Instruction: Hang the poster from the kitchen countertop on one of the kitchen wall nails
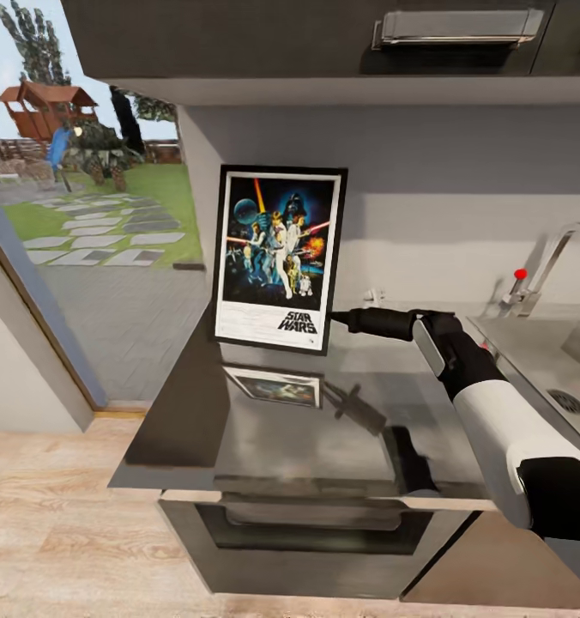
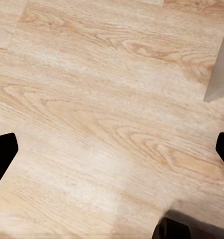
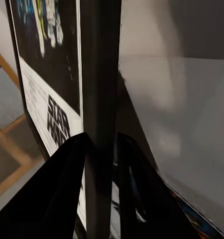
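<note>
The poster (image 1: 278,256) stands upright with its black frame, white border and "STAR WARS" lettering facing me. It hangs just above the glossy grey kitchen countertop (image 1: 281,446), apart from its faint mirror image (image 1: 274,386). My right gripper (image 1: 335,318) is shut on the poster's right edge near its lower corner. In the right wrist view the dark fingers (image 3: 62,174) clamp the frame edge of the poster (image 3: 55,107) from both sides. My left gripper (image 2: 112,149) hangs open over the wood floor (image 2: 102,89). The wall nail is out of view.
A sink basin (image 1: 573,382) and chrome tap (image 1: 552,253) with a red knob are set in the countertop at the right. Dark upper cabinets (image 1: 324,43) overhang the pale wall. A glass opening (image 1: 93,215) onto a garden lies left. An oven door (image 1: 324,536) sits below the counter.
</note>
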### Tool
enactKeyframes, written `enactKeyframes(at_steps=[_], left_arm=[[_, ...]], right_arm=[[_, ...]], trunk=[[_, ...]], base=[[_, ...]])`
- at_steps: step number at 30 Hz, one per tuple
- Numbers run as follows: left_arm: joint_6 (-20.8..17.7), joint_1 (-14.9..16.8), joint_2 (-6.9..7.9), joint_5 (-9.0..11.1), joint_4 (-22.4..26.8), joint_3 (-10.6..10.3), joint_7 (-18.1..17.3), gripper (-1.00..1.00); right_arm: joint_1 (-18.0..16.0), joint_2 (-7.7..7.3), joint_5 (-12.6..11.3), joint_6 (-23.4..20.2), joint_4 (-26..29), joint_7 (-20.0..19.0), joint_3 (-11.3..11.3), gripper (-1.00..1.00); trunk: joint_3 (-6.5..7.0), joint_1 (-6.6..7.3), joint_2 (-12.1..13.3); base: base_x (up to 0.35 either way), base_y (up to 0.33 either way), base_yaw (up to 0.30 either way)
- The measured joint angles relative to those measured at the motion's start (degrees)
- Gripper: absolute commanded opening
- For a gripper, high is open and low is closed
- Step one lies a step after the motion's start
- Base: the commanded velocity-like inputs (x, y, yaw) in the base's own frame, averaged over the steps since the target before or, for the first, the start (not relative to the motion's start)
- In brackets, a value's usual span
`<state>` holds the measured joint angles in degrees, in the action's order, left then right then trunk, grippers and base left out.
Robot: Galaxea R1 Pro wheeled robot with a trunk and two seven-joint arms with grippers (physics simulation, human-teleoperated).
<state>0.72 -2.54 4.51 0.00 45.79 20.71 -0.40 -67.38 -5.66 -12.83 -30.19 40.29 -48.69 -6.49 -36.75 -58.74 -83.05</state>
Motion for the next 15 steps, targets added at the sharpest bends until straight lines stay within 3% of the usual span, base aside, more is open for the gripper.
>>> enactKeyframes(at_steps=[15], left_arm=[[0.0,0.0,0.07,0.0,0.01,0.01,0.0,1.0]], right_arm=[[0.0,0.18,-0.04,-0.05,1.97,-0.02,-0.01,-1.0]], trunk=[[0.0,-0.01,0.0]], base=[[-0.202,0.0,0.0]])
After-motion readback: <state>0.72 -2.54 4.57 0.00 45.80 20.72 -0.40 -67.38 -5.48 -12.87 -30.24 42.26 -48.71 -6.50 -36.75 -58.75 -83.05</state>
